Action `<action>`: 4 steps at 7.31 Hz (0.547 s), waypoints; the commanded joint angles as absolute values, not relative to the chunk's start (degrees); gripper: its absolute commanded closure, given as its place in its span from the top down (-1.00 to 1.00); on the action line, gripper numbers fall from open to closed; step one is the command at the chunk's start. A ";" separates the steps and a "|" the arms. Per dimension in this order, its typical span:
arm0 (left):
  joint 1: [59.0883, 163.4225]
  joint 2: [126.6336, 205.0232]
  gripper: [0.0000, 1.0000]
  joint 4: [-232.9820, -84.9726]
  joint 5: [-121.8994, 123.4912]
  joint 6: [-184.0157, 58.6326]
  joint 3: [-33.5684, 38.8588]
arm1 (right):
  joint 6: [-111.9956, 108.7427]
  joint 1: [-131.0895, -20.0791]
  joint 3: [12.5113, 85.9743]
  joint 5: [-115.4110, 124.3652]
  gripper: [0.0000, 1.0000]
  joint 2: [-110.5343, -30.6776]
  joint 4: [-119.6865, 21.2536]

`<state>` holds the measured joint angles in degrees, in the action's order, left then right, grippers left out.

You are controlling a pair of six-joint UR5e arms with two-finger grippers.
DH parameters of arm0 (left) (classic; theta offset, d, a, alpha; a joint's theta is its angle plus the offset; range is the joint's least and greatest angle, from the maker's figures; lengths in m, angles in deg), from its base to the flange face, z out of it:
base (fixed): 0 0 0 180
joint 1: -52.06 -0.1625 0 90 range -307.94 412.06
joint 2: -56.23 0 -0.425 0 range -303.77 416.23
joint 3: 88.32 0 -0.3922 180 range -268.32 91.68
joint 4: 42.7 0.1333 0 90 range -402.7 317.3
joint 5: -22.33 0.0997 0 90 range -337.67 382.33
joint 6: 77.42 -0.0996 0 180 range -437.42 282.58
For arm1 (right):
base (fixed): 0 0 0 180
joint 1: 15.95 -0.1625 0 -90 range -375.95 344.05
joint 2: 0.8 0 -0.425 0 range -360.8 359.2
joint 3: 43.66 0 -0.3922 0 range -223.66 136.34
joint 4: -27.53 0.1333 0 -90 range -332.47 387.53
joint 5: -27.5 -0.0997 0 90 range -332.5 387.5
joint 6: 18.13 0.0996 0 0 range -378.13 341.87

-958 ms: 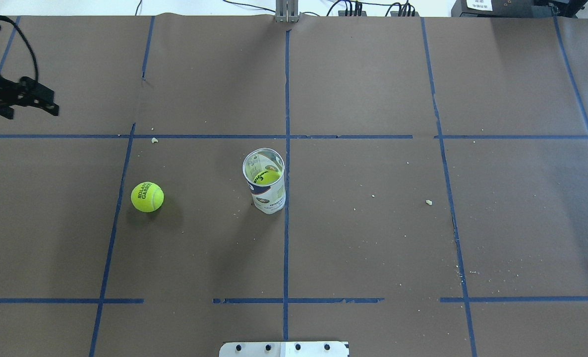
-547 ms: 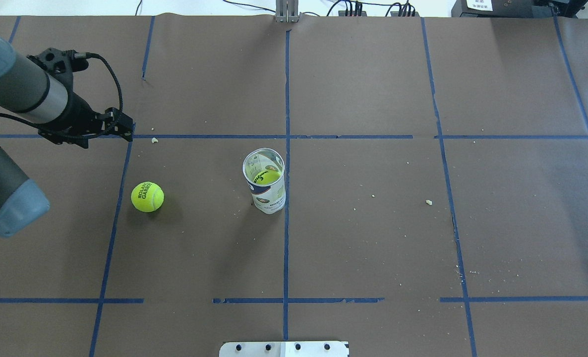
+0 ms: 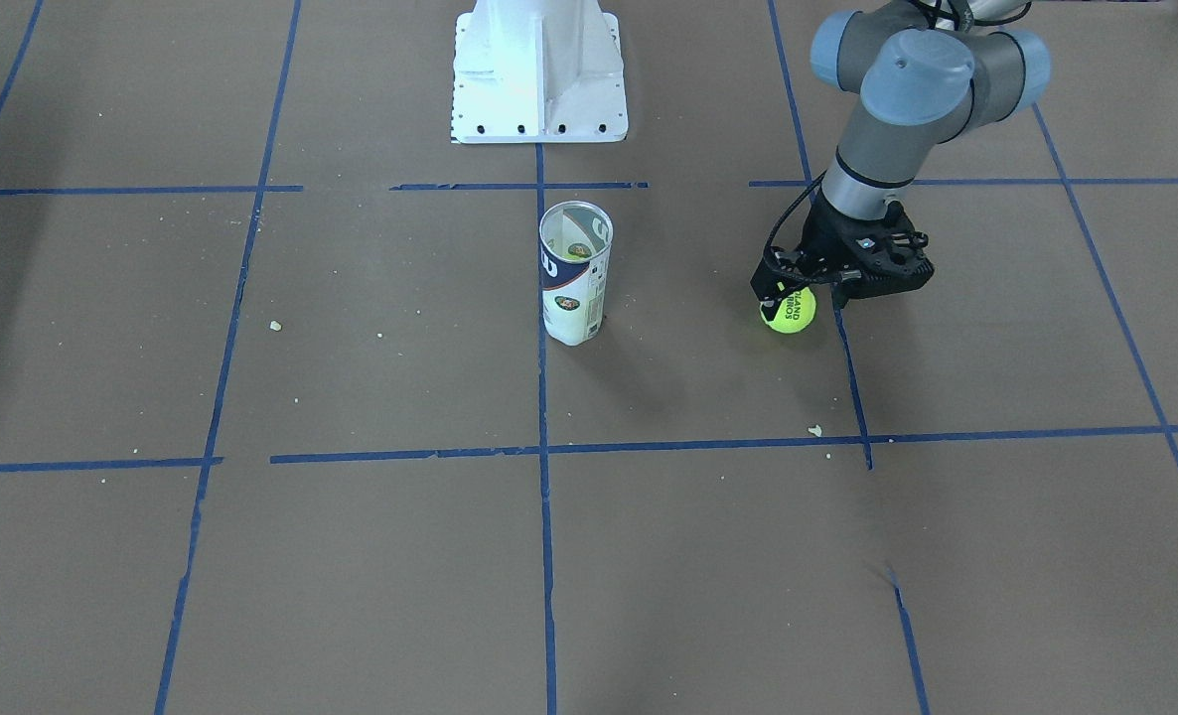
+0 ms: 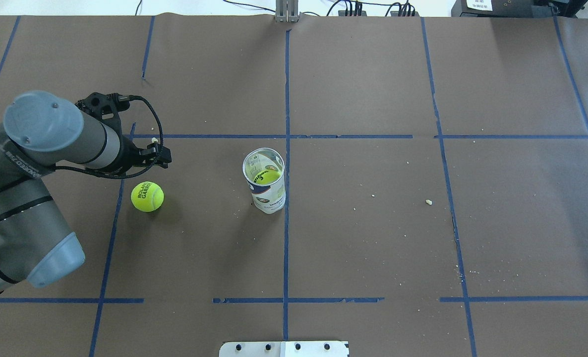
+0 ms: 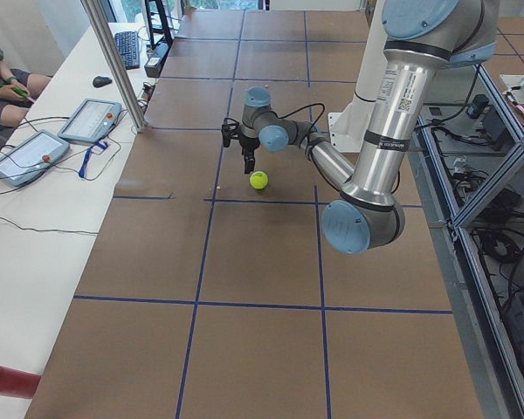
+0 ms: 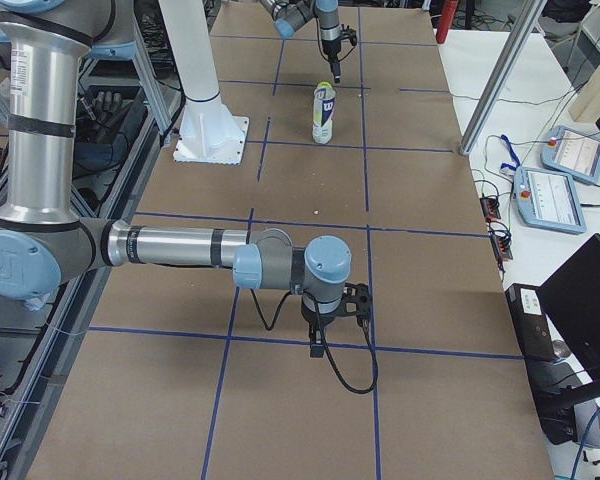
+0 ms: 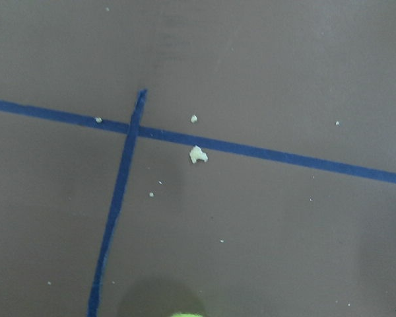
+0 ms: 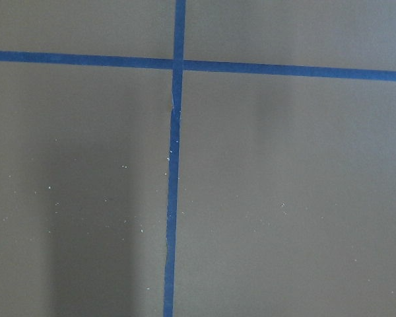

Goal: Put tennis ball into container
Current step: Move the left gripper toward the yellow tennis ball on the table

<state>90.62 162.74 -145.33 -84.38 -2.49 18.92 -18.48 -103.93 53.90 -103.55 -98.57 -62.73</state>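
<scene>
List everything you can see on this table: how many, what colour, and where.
tennis ball: one, yellow-green, loose on the table, left of the container
second ball: one, yellow-green, inside the container
container: one, clear with white and navy label, upright, mid-table
tape lines: several, blue, forming a grid
crumbs: scattered, pale
table: one, brown cover
left gripper: black, open, hovering by the tennis ball
right gripper: black, over bare table; open or shut unclear
</scene>
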 commanded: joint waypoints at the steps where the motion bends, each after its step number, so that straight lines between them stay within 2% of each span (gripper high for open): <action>1: 88.45 161.45 1.00 -146.58 -81.65 -1.22 18.55 | -18.48 -103.93 53.89 -103.55 1.00 -98.62 -62.73; 4: 87.49 160.65 1.00 -146.58 -80.59 -1.22 17.50 | -18.48 -103.93 53.89 -103.55 1.00 -98.62 -62.73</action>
